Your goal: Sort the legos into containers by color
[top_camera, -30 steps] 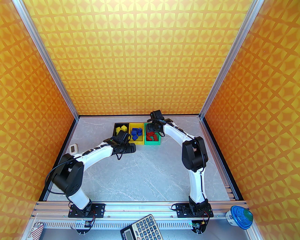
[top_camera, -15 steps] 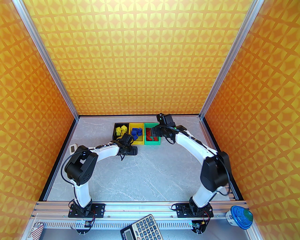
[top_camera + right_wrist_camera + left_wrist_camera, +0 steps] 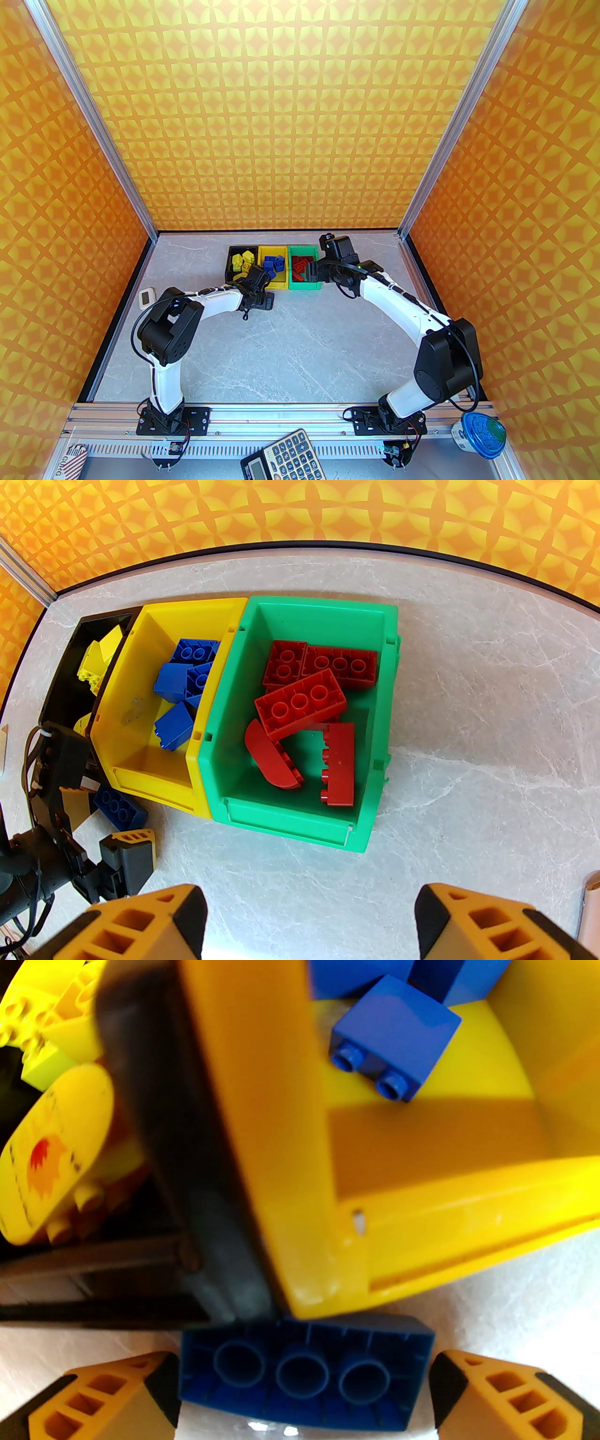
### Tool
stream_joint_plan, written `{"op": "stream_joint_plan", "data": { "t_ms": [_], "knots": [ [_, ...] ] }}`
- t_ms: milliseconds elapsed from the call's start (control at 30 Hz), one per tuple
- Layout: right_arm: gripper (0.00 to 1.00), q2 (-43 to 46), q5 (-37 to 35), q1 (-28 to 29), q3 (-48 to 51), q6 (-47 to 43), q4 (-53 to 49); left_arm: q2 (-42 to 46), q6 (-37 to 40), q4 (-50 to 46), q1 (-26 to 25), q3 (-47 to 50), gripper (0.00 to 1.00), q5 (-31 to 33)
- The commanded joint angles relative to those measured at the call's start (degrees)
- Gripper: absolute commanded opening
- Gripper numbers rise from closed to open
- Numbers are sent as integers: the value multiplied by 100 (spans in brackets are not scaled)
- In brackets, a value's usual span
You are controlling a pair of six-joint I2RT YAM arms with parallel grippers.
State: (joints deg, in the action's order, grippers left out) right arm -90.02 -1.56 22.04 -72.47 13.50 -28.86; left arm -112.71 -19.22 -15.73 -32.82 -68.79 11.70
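On the left wrist cam the left gripper [image 3: 303,1398] is spread around a blue rectangular plastic brick [image 3: 304,1368] lying hollow-side up on the grey table [image 3: 515,1316] at the yellow plastic bin [image 3: 468,1222]'s corner, while the right wrist cam adds the right gripper [image 3: 309,925] wide open and empty near the green plastic bin [image 3: 300,827] of red bricks [image 3: 300,702].

Table [image 3: 290,347]: smooth pale grey stone-look top, faint sheen.
Black bin [image 3: 58,686], yellow bin [image 3: 154,780], green bin [image 3: 300,824]: glossy moulded plastic; the yellow one is lightly scuffed inside.
Red bricks [image 3: 300,702], blue bricks [image 3: 180,667], yellow bricks [image 3: 93,667]: hard, shiny plastic; rounded yellow piece [image 3: 51,1152] bears a printed flame mark.
Right gripper [image 3: 309,902] fingers [image 3: 136,923]: matt orange plastic lattice, black tips.
Frame rail [image 3: 281,412]: brushed bare metal.
Walls [image 3: 281,117]: matt printed pattern.
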Motion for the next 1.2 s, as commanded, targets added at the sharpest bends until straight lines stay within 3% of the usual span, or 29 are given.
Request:
{"op": "stream_joint_plan", "data": {
  "t_ms": [0, 300, 500, 667, 1167],
  "knots": [
    [78, 228, -116, 2, 101, 143, 71, -214, 211, 280, 4, -49, 91, 285],
    [78, 462, -216, 2, 242, 174, -5, -257, 271, 427, -14, -43, 81, 289],
    [78, 567, -178, 2, 356, 232, 46, -79, 221, 207, -104, 24, 60, 446],
    [77, 661, -202, 2, 475, 255, 76, 76, 131, -165, -232, -21, 54, 509],
    [77, 906, -221, 2, 680, 268, 104, 526, -190, -1668, -660, -689, 51, 483]
  ]
}}
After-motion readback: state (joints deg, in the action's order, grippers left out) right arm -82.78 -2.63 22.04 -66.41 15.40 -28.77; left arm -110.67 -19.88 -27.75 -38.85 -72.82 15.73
